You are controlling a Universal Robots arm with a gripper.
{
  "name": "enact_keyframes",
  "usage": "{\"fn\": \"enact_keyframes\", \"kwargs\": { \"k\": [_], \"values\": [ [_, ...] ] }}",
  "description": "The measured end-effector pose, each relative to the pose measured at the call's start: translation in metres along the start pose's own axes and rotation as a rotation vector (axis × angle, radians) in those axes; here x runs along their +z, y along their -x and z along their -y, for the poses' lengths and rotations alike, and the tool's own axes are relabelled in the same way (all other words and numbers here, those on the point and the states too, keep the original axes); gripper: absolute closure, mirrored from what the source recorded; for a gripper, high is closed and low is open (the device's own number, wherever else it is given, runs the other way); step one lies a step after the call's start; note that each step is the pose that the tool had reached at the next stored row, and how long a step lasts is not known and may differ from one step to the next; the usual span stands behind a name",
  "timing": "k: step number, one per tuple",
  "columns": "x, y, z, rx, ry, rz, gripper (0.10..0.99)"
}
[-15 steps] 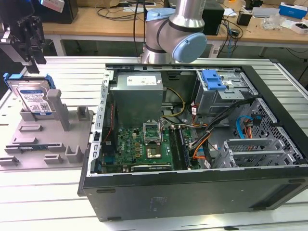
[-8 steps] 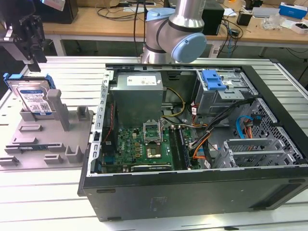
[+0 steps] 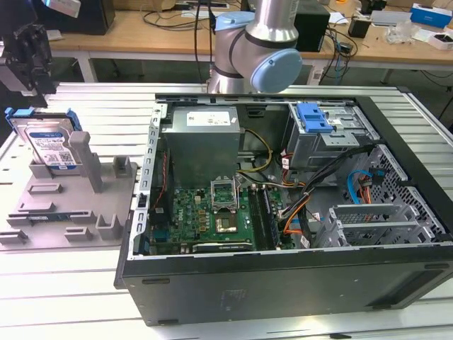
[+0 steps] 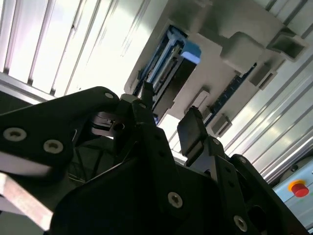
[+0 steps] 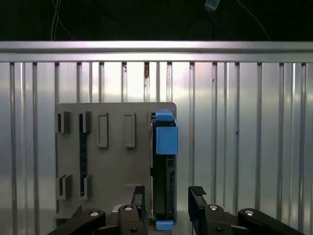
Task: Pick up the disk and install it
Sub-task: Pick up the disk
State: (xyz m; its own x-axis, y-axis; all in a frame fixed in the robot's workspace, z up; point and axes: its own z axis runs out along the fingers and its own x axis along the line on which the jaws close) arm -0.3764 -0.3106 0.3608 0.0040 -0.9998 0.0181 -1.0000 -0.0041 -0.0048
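Two fingers [image 5: 196, 200] of gripper [image 5: 167, 197] spread wide, clear of disk [image 5: 165, 147]; disk on edge in grey holder [image 5: 115, 166], in line with finger gap

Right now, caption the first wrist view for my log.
Open gripper poised over the disk standing on edge in its grey holder.

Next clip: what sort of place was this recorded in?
Probably a robotics lab or workshop set up for PC assembly: an open computer case sits on a slotted aluminium table, a grey fixture holds the disk on edge, and cluttered wooden desks stand behind.
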Motion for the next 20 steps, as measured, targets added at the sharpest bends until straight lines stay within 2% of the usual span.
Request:
{"fn": "enact_keyframes", "kwargs": {
  "k": [2, 5, 13, 20],
  "values": [
    [0.0015, 0.0042, -0.0164, 0.000, -0.001, 0.0000, 0.604],
    [0.0036, 0.0048, -0.0246, -0.002, -0.001, 0.0000, 0.604],
    [0.0106, 0.0033, -0.0298, -0.028, -0.001, 0.0001, 0.604],
    [0.0150, -0.0005, -0.0299, -0.028, -0.001, 0.0001, 0.604]
  ]
}}
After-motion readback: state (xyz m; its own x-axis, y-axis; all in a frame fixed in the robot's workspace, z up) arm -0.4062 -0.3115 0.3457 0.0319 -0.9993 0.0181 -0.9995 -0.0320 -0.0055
